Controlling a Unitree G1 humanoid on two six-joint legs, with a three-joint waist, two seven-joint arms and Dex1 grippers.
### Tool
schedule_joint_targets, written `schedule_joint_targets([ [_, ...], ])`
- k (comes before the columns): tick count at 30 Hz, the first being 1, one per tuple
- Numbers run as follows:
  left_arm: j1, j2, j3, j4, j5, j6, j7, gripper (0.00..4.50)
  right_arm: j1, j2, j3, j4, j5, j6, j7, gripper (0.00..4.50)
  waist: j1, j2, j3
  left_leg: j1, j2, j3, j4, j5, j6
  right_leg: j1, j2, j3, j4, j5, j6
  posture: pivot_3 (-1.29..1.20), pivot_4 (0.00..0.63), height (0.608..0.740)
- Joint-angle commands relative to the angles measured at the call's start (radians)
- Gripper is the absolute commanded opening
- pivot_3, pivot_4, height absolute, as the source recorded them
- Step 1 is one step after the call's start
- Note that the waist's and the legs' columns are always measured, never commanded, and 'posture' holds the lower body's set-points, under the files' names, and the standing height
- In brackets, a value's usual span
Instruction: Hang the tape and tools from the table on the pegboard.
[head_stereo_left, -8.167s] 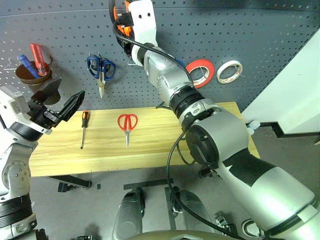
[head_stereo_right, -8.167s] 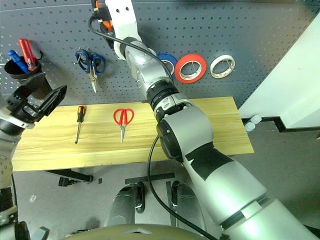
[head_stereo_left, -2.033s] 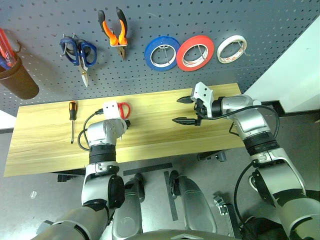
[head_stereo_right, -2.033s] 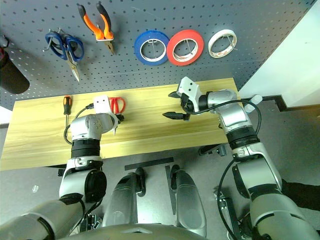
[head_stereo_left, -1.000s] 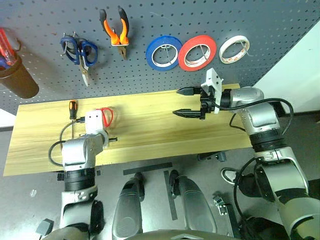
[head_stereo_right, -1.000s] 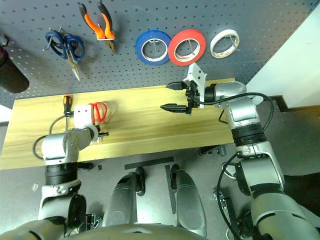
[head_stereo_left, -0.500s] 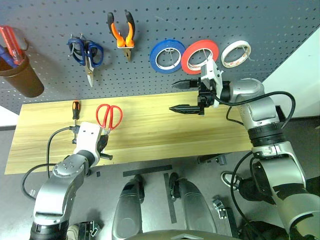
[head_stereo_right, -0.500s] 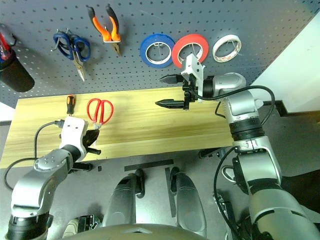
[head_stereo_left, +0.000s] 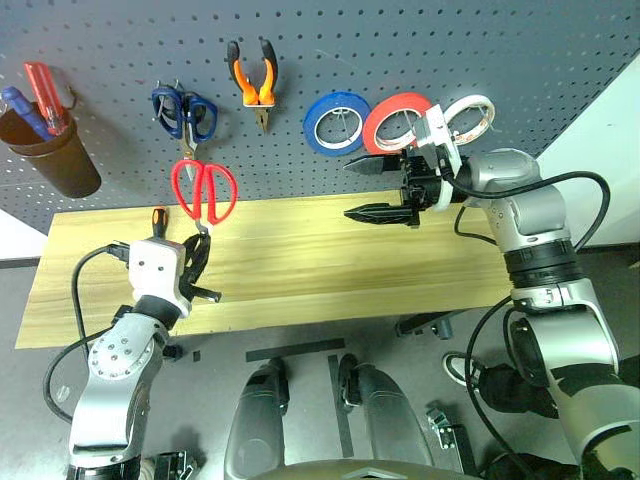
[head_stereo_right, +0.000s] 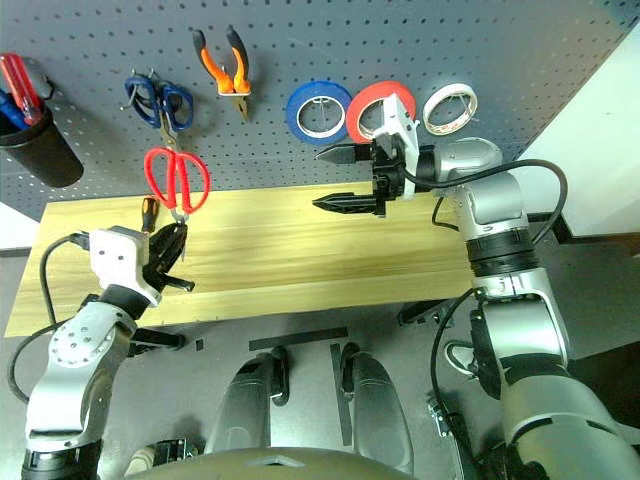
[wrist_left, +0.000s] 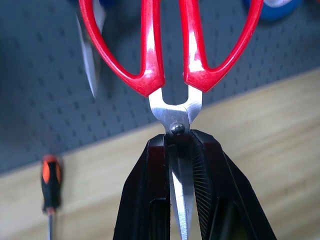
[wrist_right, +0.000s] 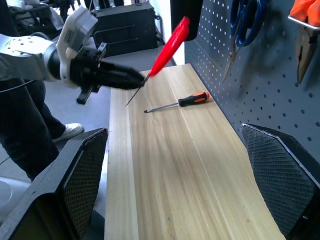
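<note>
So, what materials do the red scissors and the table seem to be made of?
Red scissors: glossy red handles, probably plastic; bright reflective blades, apparently steel. Table: light yellowish wood with visible grain lines, smooth matte finish; possibly veneer or laminate.

Glossy red plastic handles and bright steel blades on the scissors (wrist_left: 172, 65); the table (head_stereo_left: 300, 250) is smooth pale grained wood; the pegboard (head_stereo_left: 330, 40) is matt grey.
</note>
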Motion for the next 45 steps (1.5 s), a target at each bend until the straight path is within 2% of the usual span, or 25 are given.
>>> schedule_joint_targets([
  [1,-0.007,0.001,0.025,0.0,0.01,-0.104,-0.009,0.3,-0.038,-0.004,-0.034,-0.022,0.029,-0.024,0.019,4.5,0.001,0.0,-0.003,0.0,0.0,0.0,0.0,0.0,0.0,0.0,0.0,0.0,0.0,0.0,0.0,0.04,0.172,0.74],
  [5,-0.006,-0.003,0.012,-0.008,0.011,-0.19,-0.034,0.3,-0.055,-0.007,-0.038,-0.001,0.028,-0.022,0.035,4.5,0.001,0.0,-0.008,0.0,0.0,0.0,0.003,0.0,0.0,0.0,0.0,0.0,0.002,0.0,0.0,0.04,0.166,0.74],
  [10,-0.045,-0.013,0.014,0.003,0.059,-0.244,0.01,0.3,-0.076,0.0,-0.04,0.033,0.02,-0.041,0.04,4.5,0.003,0.0,-0.024,0.0,0.001,0.0,0.004,0.0,0.0,0.001,0.0,0.0,0.002,0.002,0.0,0.05,0.155,0.74],
  [25,-0.267,-0.093,0.0,0.153,0.106,-0.101,0.163,0.3,-0.073,0.012,-0.031,0.042,-0.003,-0.055,0.015,4.5,0.002,0.001,-0.028,0.005,0.002,-0.001,0.013,0.0,0.0,0.01,0.001,0.0,0.003,0.005,-0.001,0.04,0.175,0.74],
  [34,-0.324,-0.089,-0.015,0.226,0.114,-0.067,0.166,0.3,-0.064,0.007,-0.032,0.037,-0.016,-0.063,-0.006,4.5,0.002,0.001,-0.028,0.011,0.002,-0.002,0.012,-0.001,-0.002,0.017,0.001,0.0,0.003,0.005,-0.002,0.02,0.172,0.74],
  [45,-0.506,-0.066,-0.005,0.469,0.103,-0.042,0.154,0.3,-0.044,0.001,-0.031,0.019,-0.027,-0.073,-0.032,4.5,0.001,0.001,-0.028,0.012,0.002,-0.002,0.012,0.0,0.0,0.018,0.001,0.0,0.003,0.005,-0.002,0.0,0.168,0.74],
])
